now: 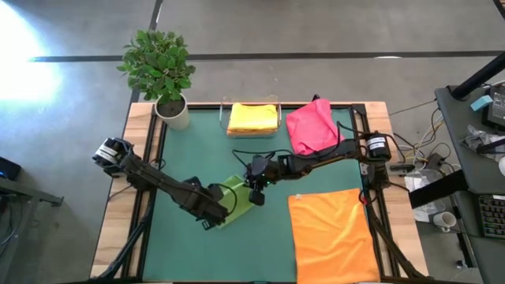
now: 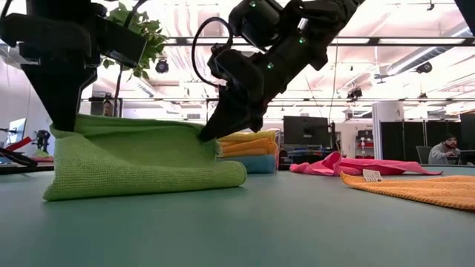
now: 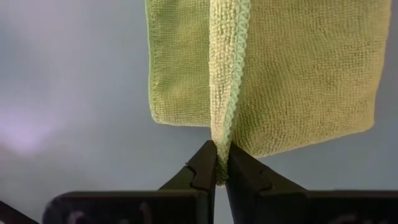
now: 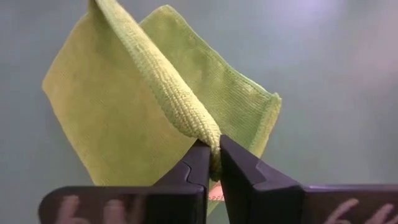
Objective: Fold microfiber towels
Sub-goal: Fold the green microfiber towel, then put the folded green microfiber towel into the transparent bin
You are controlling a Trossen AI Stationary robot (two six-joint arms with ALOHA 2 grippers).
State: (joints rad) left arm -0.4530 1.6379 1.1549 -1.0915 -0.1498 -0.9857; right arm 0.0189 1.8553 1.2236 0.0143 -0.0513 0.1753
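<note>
since both grippers pinch opposite corners of the half-folded green towel [image 1: 235, 196] mid-table, left gripper [image 3: 217, 163] and right gripper [image 4: 214, 155] clamped tight, you carry its held edge across the fold.

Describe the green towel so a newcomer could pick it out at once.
Start at the green mat on the wooden table, below the potted plant. Near the mat's middle, where the two dark arms meet, lies the green towel, folded, both sets of jaws pinching its edges. Its neighbours are orange, pink and yellow; it alone is green and held.
</note>
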